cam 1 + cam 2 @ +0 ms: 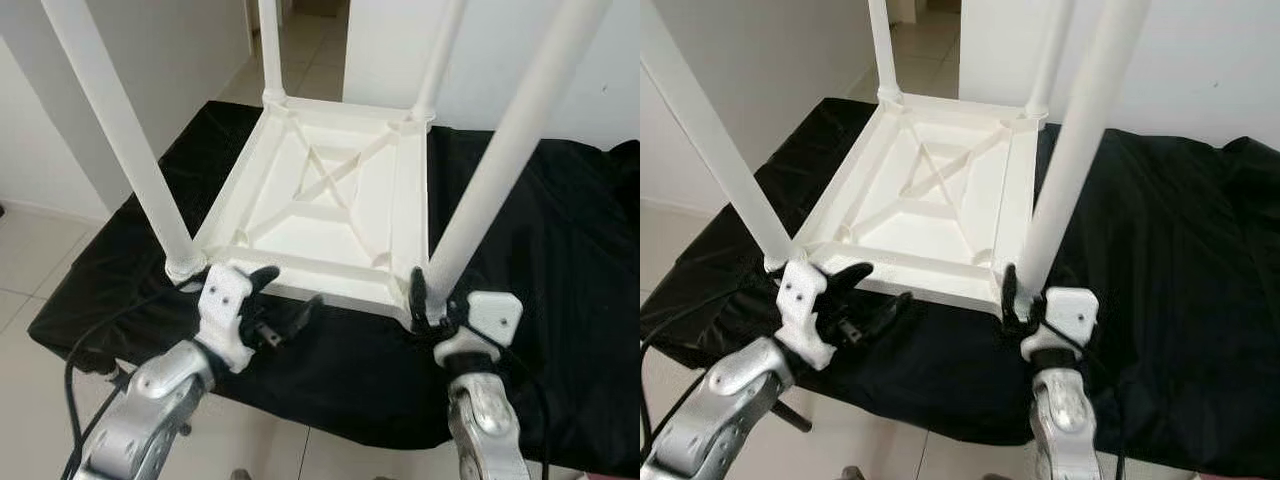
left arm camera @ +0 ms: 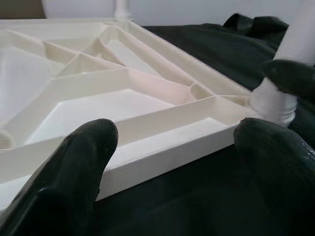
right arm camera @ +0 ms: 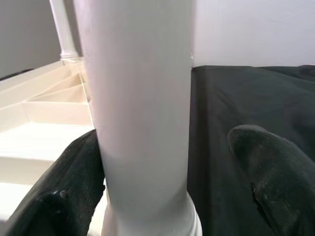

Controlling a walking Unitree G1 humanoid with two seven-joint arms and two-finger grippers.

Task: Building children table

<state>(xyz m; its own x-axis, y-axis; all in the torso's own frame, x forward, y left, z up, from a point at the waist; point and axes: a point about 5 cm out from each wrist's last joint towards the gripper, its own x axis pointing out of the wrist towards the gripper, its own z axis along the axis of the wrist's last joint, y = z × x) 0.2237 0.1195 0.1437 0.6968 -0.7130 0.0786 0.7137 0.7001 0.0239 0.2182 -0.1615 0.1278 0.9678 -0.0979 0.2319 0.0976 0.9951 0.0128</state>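
A white plastic children's table (image 1: 330,200) lies upside down on a black cloth (image 1: 540,250), its underside ribs facing up and its legs pointing up. My right gripper (image 1: 435,305) straddles the base of the near right leg (image 1: 500,150). In the right wrist view one finger (image 3: 74,191) rests against the leg (image 3: 142,98), while the other finger (image 3: 266,162) stands off it with a gap, so the gripper is open. My left gripper (image 1: 285,295) is open and holds nothing, just in front of the tabletop's near edge (image 2: 162,152), beside the near left leg (image 1: 120,130).
The black cloth covers a low surface whose front edge (image 1: 330,415) is near my arms. Tiled floor (image 1: 30,260) lies to the left and white walls (image 1: 560,60) stand behind. A black cable (image 1: 90,340) trails off my left arm.
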